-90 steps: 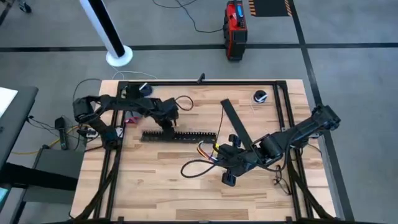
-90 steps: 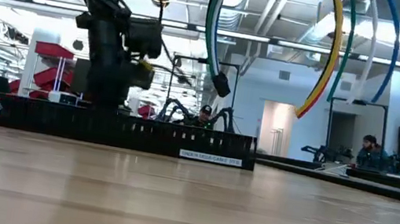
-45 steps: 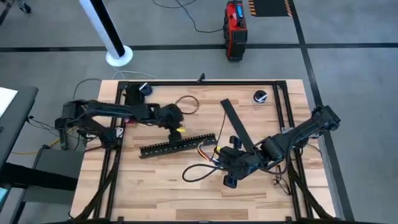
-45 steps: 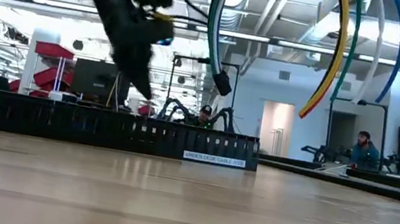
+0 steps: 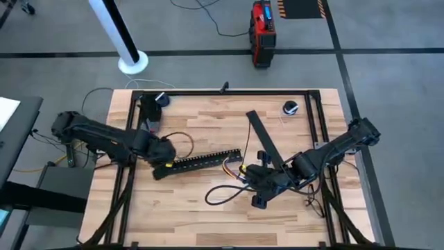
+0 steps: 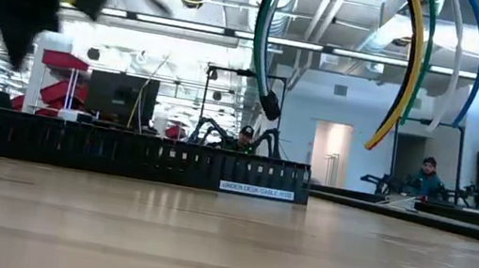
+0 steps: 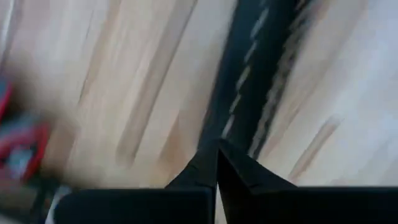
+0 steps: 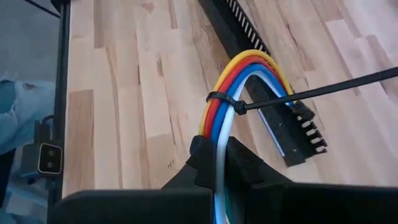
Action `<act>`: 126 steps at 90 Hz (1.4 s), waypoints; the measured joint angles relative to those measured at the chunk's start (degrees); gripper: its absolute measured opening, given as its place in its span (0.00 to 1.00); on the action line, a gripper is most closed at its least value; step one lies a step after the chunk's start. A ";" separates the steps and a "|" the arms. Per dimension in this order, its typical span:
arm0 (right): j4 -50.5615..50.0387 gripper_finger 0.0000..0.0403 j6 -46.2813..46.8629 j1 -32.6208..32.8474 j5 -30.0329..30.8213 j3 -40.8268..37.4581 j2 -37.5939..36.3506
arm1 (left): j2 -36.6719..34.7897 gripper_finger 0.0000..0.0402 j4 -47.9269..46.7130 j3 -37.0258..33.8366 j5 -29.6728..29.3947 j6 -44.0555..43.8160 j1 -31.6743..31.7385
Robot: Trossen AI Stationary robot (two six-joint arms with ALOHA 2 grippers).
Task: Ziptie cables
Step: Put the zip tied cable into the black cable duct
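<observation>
Right gripper [image 8: 214, 155] w/ fingers clamping the cables [image 8: 233, 87], arching over the surface's centre-right, zip tie [image 8: 221, 99] already on. Light, floppy; probably best gripping near the tie. Left gripper [image 5: 161, 151] pinched together, holding nothing.

The left wrist picture is looking all smeary — the long black comb-slotted plastic channel [image 7: 255, 74] is just a dark streak. The bundle of yellow, red, blue and white cables [image 8: 239, 93] is disappearing between the right gripper's [image 8: 217, 163] fingers.
</observation>
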 joint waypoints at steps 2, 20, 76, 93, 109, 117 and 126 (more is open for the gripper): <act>-0.04 0.00 -0.05 0.00 -0.02 0.00 0.00 | 0.02 0.00 -1.51 0.00 0.23 -1.21 -0.89; -0.03 0.00 -0.15 0.00 -0.02 0.00 0.02 | 0.18 0.00 -5.62 -0.75 3.72 -9.73 -6.99; 0.61 0.00 -1.02 0.00 0.00 0.00 0.02 | 0.24 0.00 21.68 -18.74 -0.89 -20.07 -10.35; 0.61 0.00 -1.00 -0.07 0.00 0.00 0.02 | 0.24 0.00 21.85 -18.93 -8.36 -19.71 -7.73; 0.56 0.00 -1.00 -0.06 0.00 0.00 0.02 | 0.24 0.00 23.87 -18.93 -14.70 -17.02 -4.48; 0.55 0.00 -0.91 -0.04 0.00 0.00 0.02 | 0.24 0.00 25.80 -18.93 -16.25 -14.64 -2.76; 0.44 0.00 -0.37 -0.01 -0.01 0.00 0.02 | 0.24 0.00 27.28 -18.93 -17.56 -12.12 -0.78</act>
